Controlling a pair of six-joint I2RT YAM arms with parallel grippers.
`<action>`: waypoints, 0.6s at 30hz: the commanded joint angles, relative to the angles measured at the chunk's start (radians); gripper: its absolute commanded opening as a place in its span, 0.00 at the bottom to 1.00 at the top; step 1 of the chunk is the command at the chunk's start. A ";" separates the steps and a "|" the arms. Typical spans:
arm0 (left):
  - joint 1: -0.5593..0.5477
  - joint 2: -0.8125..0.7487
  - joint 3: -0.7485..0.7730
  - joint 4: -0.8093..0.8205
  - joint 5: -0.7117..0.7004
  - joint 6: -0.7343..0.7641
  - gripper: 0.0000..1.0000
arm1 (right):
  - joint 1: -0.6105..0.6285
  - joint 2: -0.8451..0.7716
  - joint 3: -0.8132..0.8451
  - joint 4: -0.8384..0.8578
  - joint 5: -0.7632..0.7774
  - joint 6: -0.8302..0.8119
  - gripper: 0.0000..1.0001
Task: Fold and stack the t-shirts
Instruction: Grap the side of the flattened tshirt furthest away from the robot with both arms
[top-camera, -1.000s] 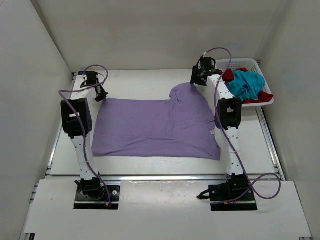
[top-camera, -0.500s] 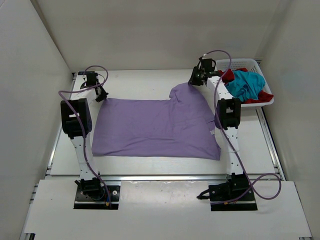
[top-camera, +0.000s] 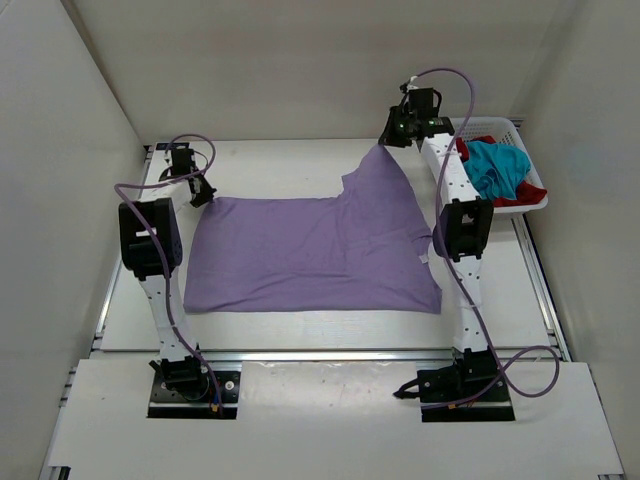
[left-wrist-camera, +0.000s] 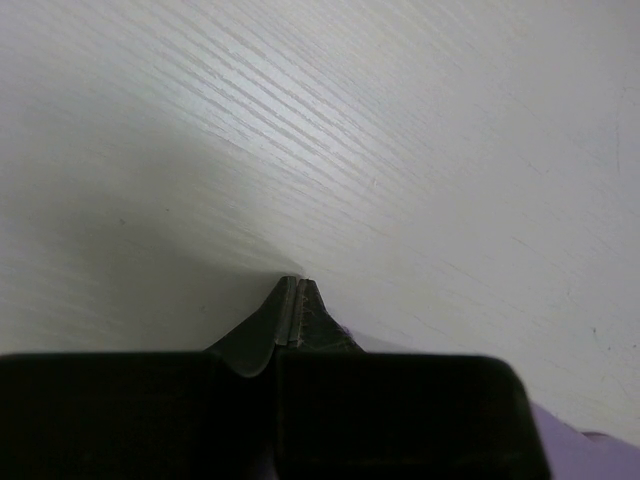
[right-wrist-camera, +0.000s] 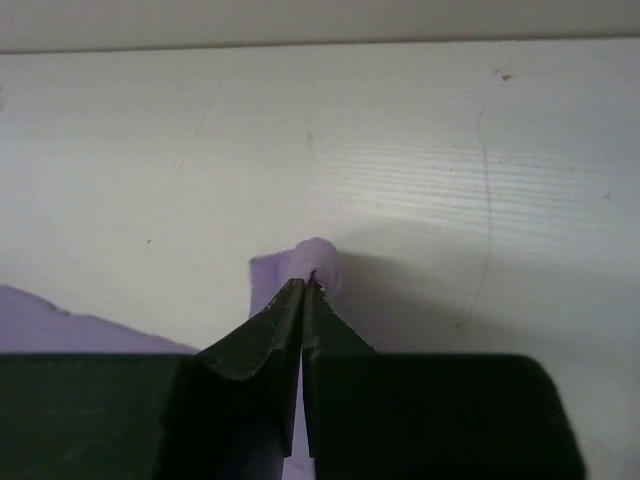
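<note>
The right fingers (right-wrist-camera: 270, 335) are clamping a raised corner of the lavender t-shirt (top-camera: 300, 250), lying unfolded between them and the left fingers (left-wrist-camera: 262, 325), which are pressed together. The red t-shirt (top-camera: 476, 146) and teal t-shirt (top-camera: 496, 168) are waiting in the basket (top-camera: 536, 186) beside the right fingers.

White arms (top-camera: 160, 300), black joints (top-camera: 148, 235) (purple cables (top-camera: 445, 69))
</note>
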 joint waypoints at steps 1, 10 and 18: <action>0.005 -0.063 -0.007 -0.008 0.025 0.001 0.00 | -0.011 -0.032 -0.067 -0.106 0.016 0.009 0.03; 0.005 -0.028 0.035 -0.023 0.025 0.012 0.00 | -0.062 0.071 0.067 -0.166 0.059 0.018 0.47; 0.006 -0.002 0.076 -0.038 0.018 0.012 0.00 | -0.080 0.036 -0.048 0.022 0.033 0.030 0.57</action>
